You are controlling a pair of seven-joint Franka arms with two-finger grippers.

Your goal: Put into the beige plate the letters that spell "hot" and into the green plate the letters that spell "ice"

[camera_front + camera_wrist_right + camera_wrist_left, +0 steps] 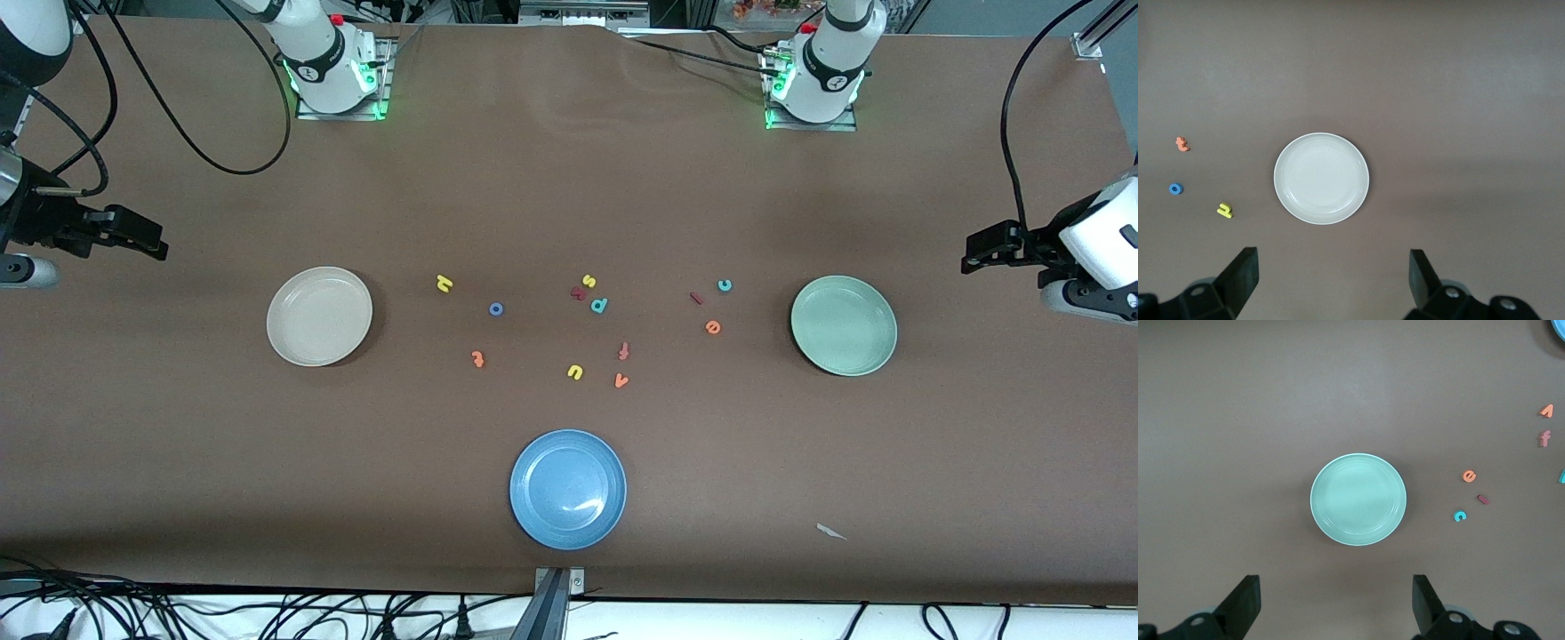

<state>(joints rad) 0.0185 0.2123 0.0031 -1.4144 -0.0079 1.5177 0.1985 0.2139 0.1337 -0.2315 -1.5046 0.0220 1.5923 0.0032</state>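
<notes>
I see that no sorting is begun: both plates are bare, the left tool [1335, 607] hangs with its fingers apart over the tabletop [569, 178] beside the green plate [844, 325], and the right tool [1331, 283], also with fingers apart, hangs beside the beige plate [319, 316]. The yellow h [444, 284], blue o [496, 308] and orange t [477, 359] lie near the beige plate; the dark red i [696, 298], teal c [725, 285] and orange e [712, 327] lie near the green one. I judge the next move is a descent on one small letter, probably the t or the e, with the fingers set narrow around it.
</notes>
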